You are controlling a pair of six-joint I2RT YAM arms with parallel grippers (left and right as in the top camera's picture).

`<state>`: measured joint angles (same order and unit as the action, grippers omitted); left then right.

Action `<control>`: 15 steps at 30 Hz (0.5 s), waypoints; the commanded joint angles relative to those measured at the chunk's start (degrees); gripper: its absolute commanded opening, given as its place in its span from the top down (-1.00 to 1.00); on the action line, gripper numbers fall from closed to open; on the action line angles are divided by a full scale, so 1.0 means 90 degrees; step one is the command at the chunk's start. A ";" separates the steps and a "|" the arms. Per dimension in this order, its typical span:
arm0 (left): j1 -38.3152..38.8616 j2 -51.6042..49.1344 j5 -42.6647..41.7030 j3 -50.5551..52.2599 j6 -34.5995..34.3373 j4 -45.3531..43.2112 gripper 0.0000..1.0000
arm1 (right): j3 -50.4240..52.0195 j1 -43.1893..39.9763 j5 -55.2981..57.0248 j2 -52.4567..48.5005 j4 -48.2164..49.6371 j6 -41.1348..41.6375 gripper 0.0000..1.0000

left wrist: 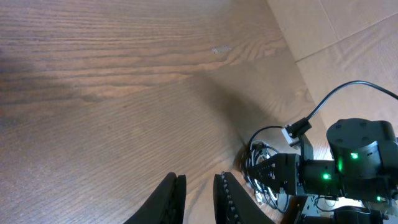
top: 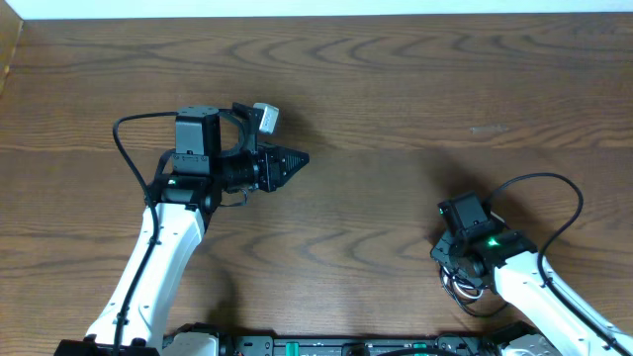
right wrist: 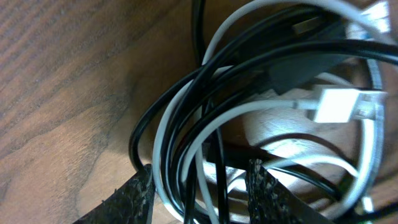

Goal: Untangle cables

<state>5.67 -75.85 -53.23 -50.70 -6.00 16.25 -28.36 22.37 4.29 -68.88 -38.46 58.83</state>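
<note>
Right claw [right wrist: 202, 183] straddles the cables [right wrist: 186, 112], can't tell if it's gripping, loops cut off. Left claw [left wrist: 198, 182] barely parted, empty.

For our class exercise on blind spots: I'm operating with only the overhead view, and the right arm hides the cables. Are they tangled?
Observer: Yes; white cable and black cable loop through each other in one coil.
Operator: Is the right claw gripping them?
Observer: Right claw straddles several strands, jaws apart.
Operator: Any plug visible?
Observer: A white plug lies across the coil.
</note>
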 commanded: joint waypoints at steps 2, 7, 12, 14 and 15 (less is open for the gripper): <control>-0.0010 -0.0012 -0.0012 0.0027 0.0102 0.0019 0.59 | 0.0243 0.0027 -0.0070 -0.0092 0.0270 0.0104 0.46; -0.0010 -0.0012 -0.0012 0.0027 0.0097 0.0022 0.59 | 0.0255 0.0027 -0.0415 -0.0092 0.1039 -0.0464 0.98; -0.0010 -0.0012 -0.0012 0.0027 0.0097 0.0087 0.59 | 0.0240 0.0017 -0.1894 -0.0095 0.3594 -0.2025 0.98; -0.0010 -0.0015 -0.0010 0.0029 0.0100 0.0100 0.59 | 0.0177 -0.0007 -0.2062 -0.0095 0.4182 -0.2057 0.98; -0.0010 -0.0015 -0.0010 0.0027 0.0100 0.0097 0.59 | 0.0109 -0.0041 -0.2103 -0.0097 0.4381 -0.2069 0.98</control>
<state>5.67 -75.85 -53.25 -50.70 -5.91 16.86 -25.78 22.41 -8.19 -69.89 -3.07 46.24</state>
